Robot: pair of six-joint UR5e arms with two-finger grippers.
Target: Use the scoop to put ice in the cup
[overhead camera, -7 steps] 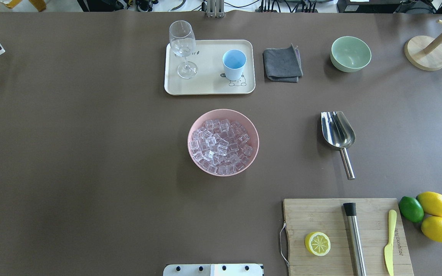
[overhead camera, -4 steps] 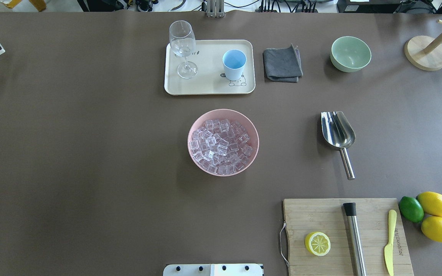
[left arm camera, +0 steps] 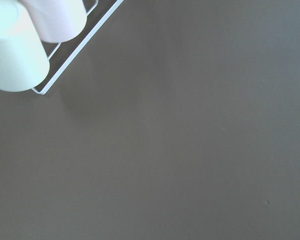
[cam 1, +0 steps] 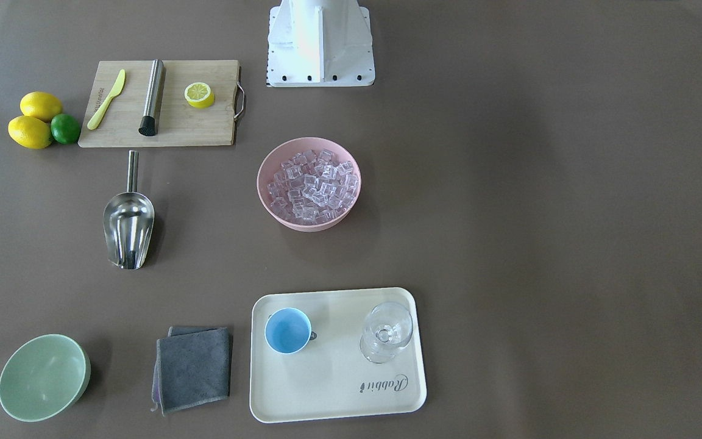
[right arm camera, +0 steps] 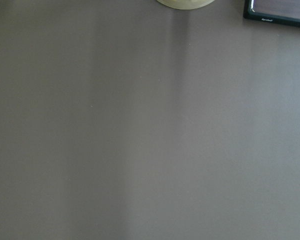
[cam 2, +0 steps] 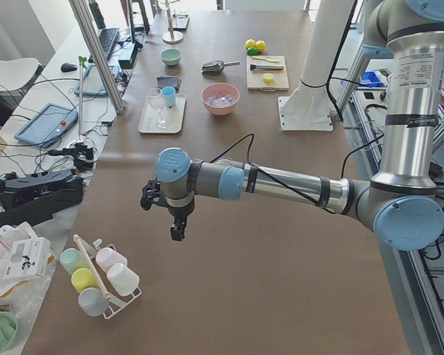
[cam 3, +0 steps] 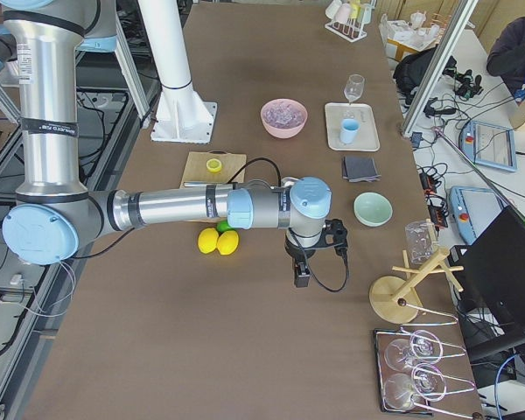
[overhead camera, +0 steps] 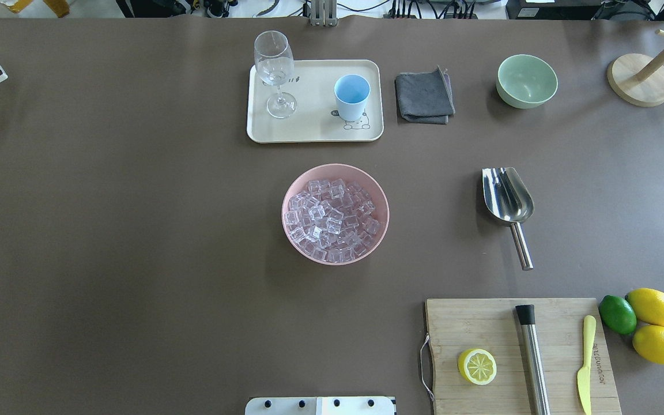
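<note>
Front-facing: the shiny steel scoop (cam 1: 128,225) lies on the tabletop (cam 1: 509,213), clear ice cubes (cam 1: 311,186) fill the pink bowl (cam 1: 264,189), and the small light-blue cup (cam 1: 287,330) stands empty on the cream tray (cam 1: 339,390). Overhead: nothing has moved, so the task looks unstarted. Side views: the left pincer (cam 2: 177,234) and right pincer (cam 3: 303,278) hang well apart from the scoop. Whether they are open or closed, I cannot tell.

Centre: clear glassy ice cubes (overhead camera: 332,219) in round pink bowl (overhead camera: 335,172).
Far: small light-blue cup (overhead camera: 351,95) on cream rectangular tray (overhead camera: 312,124).
Right: shiny steel scoop (overhead camera: 508,196) on brown table (overhead camera: 136,230).
</note>
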